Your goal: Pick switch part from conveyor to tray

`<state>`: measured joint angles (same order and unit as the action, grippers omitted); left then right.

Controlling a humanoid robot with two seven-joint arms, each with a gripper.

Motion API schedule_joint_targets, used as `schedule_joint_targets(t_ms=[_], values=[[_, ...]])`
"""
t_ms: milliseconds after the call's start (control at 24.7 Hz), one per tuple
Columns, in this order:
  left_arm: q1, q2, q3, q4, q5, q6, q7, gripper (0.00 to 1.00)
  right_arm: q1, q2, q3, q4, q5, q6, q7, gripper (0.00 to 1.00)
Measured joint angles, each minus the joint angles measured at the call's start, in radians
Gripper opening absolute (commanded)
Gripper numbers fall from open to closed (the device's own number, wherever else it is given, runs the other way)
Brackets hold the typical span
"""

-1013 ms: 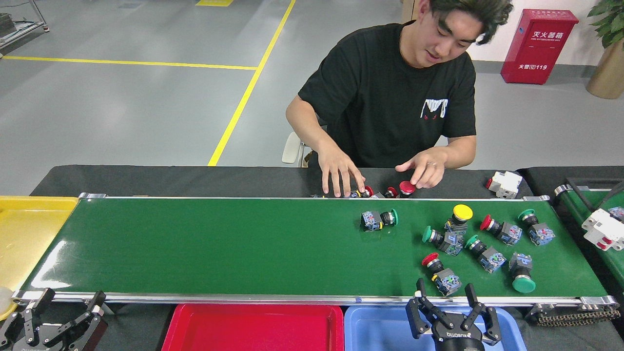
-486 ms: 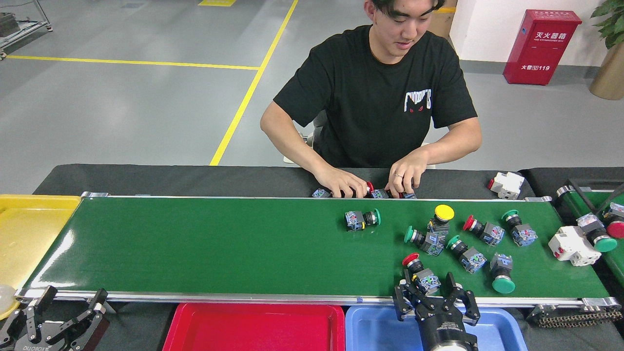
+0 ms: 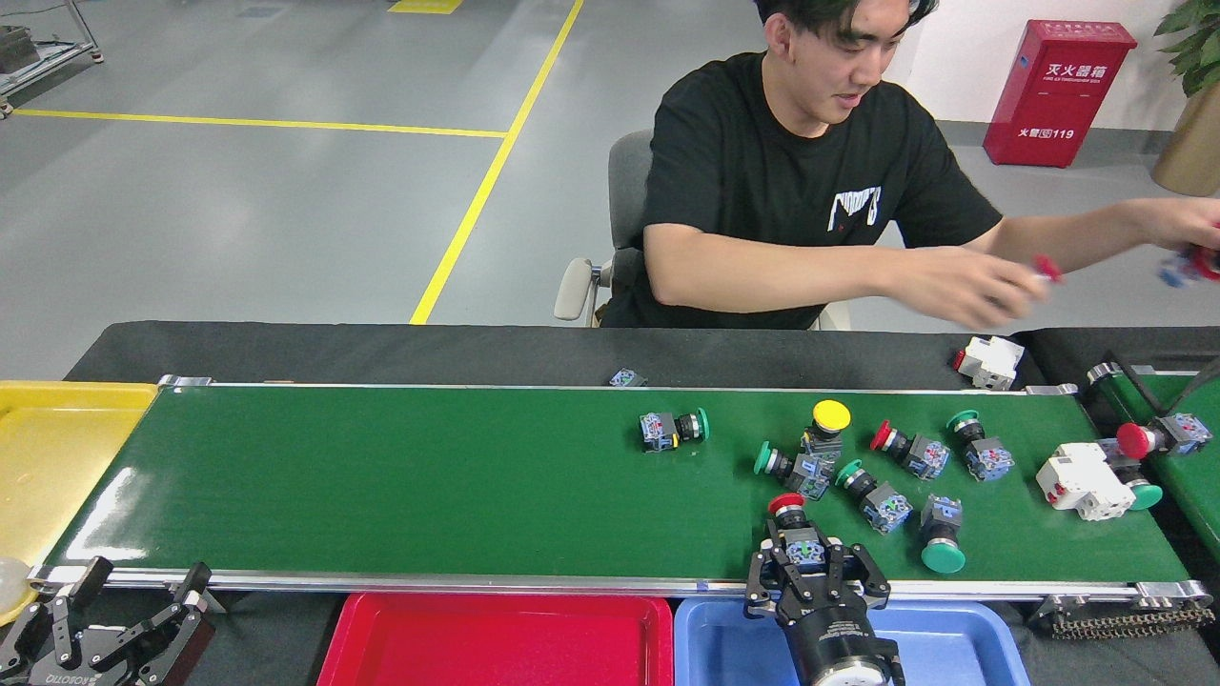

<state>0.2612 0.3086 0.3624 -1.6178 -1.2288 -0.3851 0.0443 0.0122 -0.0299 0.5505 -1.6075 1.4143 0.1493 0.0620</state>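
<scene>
Since half a second ago your right gripper (image 3: 803, 568) has closed in on the red-capped switch part (image 3: 793, 530), its fingers pinching the grey body. That part lies near the conveyor (image 3: 381, 476) front rail, long axis toward 12 o'clock, cap far. Your left gripper (image 3: 124, 610) stays spread.

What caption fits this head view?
Right end effector closes around a red-capped switch on the conveyor, above the blue tray.

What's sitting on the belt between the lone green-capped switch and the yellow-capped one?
Another green-capped switch: in the head view, it lies on the conveyor between the lone green-capped switch and the yellow-capped switch.
</scene>
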Motion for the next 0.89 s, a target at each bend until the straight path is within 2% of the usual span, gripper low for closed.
schedule_joint_targets(t_ms=[41,81,203,405,527,608,729,810,891], values=[[0.001,0.000,0.000,0.000,0.000,0.000,0.000,1.00,0.000,-0.011,0.053,-0.009,0.015,-0.021,-0.018,0.71],[0.000,0.000,-0.002,0.000,0.000,0.000,0.000,1.00,0.000,-0.013,0.104,-0.012,0.043,-0.045,-0.037,0.99],[-0.011,0.001,-0.012,0.000,0.000,-0.003,0.000,1.00,0.000,0.006,0.200,-0.009,0.122,-0.084,-0.067,0.99],[-0.081,0.003,-0.128,-0.002,-0.024,-0.043,-0.005,1.00,0.003,0.010,0.203,-0.007,0.128,-0.117,-0.073,0.99],[-0.120,0.003,-0.193,-0.012,-0.123,-0.058,-0.008,1.00,0.080,0.009,0.065,-0.069,0.118,-0.058,-0.081,0.99],[-0.209,0.000,-0.249,-0.001,-0.193,-0.062,-0.010,1.00,0.175,0.008,-0.025,-0.117,0.115,0.035,-0.123,0.99],[-0.352,-0.015,-0.373,0.092,-0.232,-0.065,-0.014,1.00,0.289,-0.002,-0.103,-0.142,0.108,0.173,-0.217,0.99],[-0.439,-0.031,-0.450,0.178,-0.238,-0.067,-0.017,1.00,0.314,-0.006,-0.146,-0.141,0.081,0.247,-0.252,0.99],[-0.534,-0.045,-0.545,0.265,-0.239,-0.070,-0.018,1.00,0.302,-0.004,-0.159,-0.133,0.033,0.287,-0.262,0.99]])
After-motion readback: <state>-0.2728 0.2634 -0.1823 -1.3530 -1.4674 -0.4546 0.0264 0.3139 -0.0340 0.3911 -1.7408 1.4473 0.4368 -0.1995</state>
